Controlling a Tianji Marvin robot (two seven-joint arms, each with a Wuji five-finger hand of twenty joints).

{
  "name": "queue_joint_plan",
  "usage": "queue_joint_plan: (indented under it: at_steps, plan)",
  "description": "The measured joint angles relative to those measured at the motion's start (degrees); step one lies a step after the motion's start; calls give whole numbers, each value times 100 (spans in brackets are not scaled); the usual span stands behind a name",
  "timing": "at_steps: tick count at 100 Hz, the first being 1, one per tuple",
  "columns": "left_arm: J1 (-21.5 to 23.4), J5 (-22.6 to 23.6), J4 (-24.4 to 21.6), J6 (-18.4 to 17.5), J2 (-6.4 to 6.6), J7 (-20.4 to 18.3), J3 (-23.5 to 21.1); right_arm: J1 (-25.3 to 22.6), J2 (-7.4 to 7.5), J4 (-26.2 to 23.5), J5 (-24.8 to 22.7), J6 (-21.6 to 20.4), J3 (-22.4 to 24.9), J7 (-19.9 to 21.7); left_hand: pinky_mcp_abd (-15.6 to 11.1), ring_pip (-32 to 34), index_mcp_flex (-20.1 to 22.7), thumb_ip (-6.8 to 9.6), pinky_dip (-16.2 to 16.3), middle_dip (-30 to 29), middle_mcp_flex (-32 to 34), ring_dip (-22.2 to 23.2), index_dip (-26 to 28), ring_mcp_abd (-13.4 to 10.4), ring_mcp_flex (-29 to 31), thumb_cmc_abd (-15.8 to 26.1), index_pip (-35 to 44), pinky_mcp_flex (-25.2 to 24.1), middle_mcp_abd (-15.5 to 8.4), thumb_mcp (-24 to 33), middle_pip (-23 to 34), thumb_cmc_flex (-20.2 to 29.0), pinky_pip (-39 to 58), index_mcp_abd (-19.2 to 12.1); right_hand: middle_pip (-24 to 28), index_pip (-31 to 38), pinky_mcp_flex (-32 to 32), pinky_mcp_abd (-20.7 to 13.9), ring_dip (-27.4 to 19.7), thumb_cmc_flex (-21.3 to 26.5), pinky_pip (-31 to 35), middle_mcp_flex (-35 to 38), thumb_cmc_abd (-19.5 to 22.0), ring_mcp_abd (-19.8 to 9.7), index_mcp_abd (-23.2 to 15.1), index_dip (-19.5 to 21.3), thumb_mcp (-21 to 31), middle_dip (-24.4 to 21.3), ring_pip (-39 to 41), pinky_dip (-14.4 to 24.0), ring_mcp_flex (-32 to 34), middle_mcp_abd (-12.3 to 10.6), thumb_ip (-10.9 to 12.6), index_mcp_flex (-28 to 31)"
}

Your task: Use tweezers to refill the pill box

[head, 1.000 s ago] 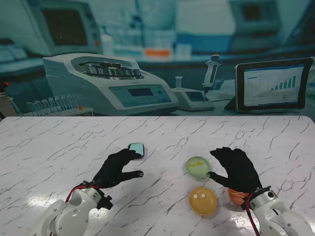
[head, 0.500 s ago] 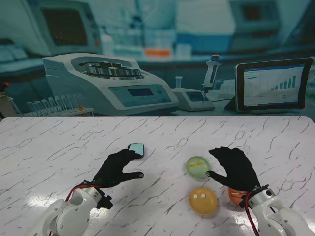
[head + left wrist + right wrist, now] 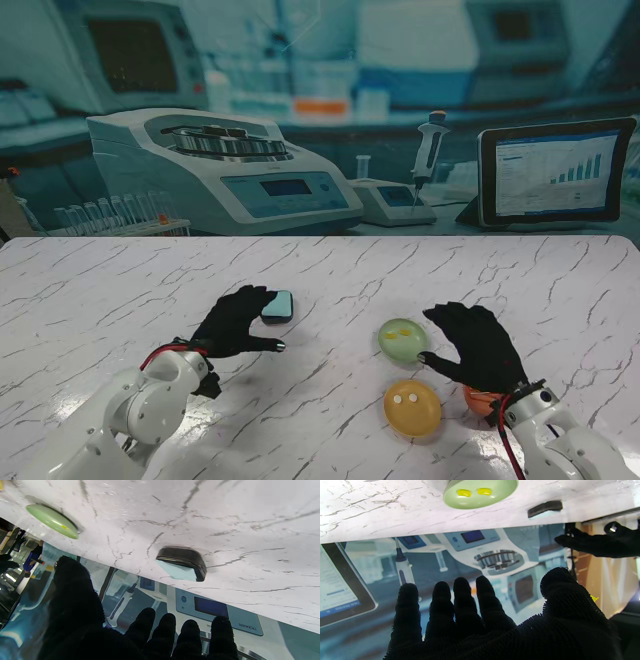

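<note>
Fingers of the left hand point(image 3: 232, 322) were spread and empty, their tips reaching over the far left corner of the pill box point(image 3: 277, 306), while the right hand point(image 3: 478, 345) hovered equally loose and empty just right of the green dish point(image 3: 403, 338) with its two yellow pills. No tweezers could be made out anywhere, and the yellow dish point(image 3: 412, 407), nearer to me than the green dish, held two pale pills. Judging by this, the refill had barely begun: the box looked shut, with no pill moved.

Left hand point(image 3: 105, 630): black-gloved, fingers apart, empty
Pill box point(image 3: 181, 563): dark, on marble table point(image 3: 225, 517)
Green dish point(image 3: 51, 520): well apart from it
</note>
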Motion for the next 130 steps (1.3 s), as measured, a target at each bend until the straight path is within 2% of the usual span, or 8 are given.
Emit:
queue_joint_plan:
  at_steps: [33,48,73,104,117,130]
  plan:
    - [-992,54,989,203,29,-51,594,9,17,-22,17,-6,-20,209,-12,-175,-211,0,-160,-65,-204,-9,-74,0,-6,-1,-68,27,13,0,-5,0,-350,54,0,1,0,1,0,0,0,0,-16,0,0,0,0,2,0,0,0,0,0,0]
    - [-1423,48,1447,297,25,19,939,11,17,-49,49,22,-26,296,-136,-181,-216,0,-195,-69,-207,-9,-76,0,-13,-1,-68,52,13,0,-5,0,-463,55,0,1,0,1,1,0,0,0,-17,0,0,0,0,2,0,0,0,0,0,0]
    - [-1959,-44,2147,416,-29,295,1506,-53,14,-88,119,9,52,341,-146,-181,-216,0,-199,-69,-209,-9,-76,0,-13,-1,-68,81,13,0,-6,0,-472,56,0,1,0,2,1,0,0,0,-22,0,0,0,0,2,0,6,0,0,0,0]
    - [-2535,-148,2777,480,-119,470,2258,-105,11,-84,178,-17,120,364,-152,-181,-274,0,-199,-69,-211,17,-76,0,-13,-1,-65,87,13,0,56,0,-472,62,3,1,1,2,1,0,0,21,-81,0,0,0,0,3,0,57,0,0,0,0]
    - [-2714,-122,2878,549,-143,448,2453,-120,8,-74,188,-46,139,341,-202,73,-274,0,37,-5,-193,129,-76,0,-11,-1,7,88,13,0,174,0,-55,95,3,2,1,3,1,0,0,22,-83,0,0,0,0,4,0,57,1,0,0,1]
    - [-2861,-76,2895,641,-137,255,2633,-129,3,-58,200,-72,158,301,-221,438,-197,0,333,152,12,242,68,0,46,-1,194,78,14,0,321,0,586,117,4,7,1,3,1,0,0,23,-109,0,0,0,53,5,0,58,1,0,0,1]
